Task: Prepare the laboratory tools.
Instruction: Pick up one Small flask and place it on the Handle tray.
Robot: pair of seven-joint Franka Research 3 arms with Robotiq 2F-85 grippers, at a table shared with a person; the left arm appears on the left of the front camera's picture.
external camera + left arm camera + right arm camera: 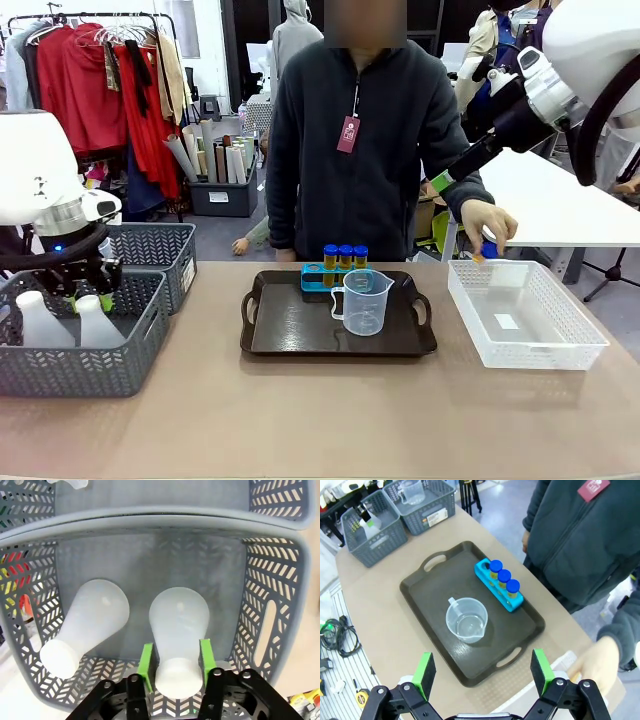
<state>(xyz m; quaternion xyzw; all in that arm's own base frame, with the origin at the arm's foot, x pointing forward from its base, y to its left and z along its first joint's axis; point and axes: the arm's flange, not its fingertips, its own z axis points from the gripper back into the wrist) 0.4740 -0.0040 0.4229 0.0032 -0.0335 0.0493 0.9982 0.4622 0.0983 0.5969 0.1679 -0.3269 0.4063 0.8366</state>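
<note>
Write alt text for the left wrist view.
The left gripper has its green pads on either side of the neck of a white flask standing in a grey basket; whether they are squeezing it is unclear. A second white flask stands beside it in the same basket, and another grey basket lies beyond.

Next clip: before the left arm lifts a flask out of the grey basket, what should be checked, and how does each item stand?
1. Left tool pads flank the near flask's neck: ok.
2. Pads clamped firmly on that neck: cannot tell.
3. Other flask stands apart from the near flask: ok.
4. Bare tray floor left of the beaker for setting down: ok.
5. Person's hand off the tray, at the clear basket: ok.
6. Right tool open, high above the tray: ok.
</note>
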